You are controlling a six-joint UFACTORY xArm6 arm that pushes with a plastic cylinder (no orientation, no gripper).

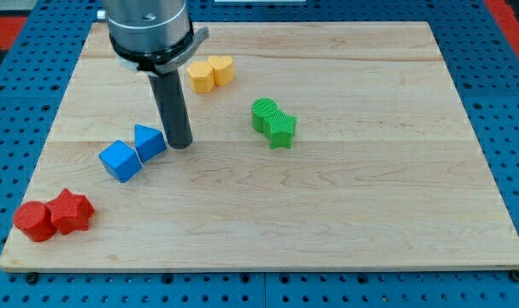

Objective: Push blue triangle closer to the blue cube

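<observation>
Light wooden board (345, 205) sitting on a blue pegboard, and there's no claw on this rig at all so nothing to call wide or narrow, just a dark rod whose end, my tip (179, 144), sits right against the view's-right side of the blue triangle (149, 140). That triangle already looks to be touching the blue cube (120, 161), which is just down-left of it. So I'd say only a tiny slow nudge toward the view's lower left, aimed through the triangle's middle, or it'll spin off or shove the cube away toward the red blocks (52, 214).
</observation>
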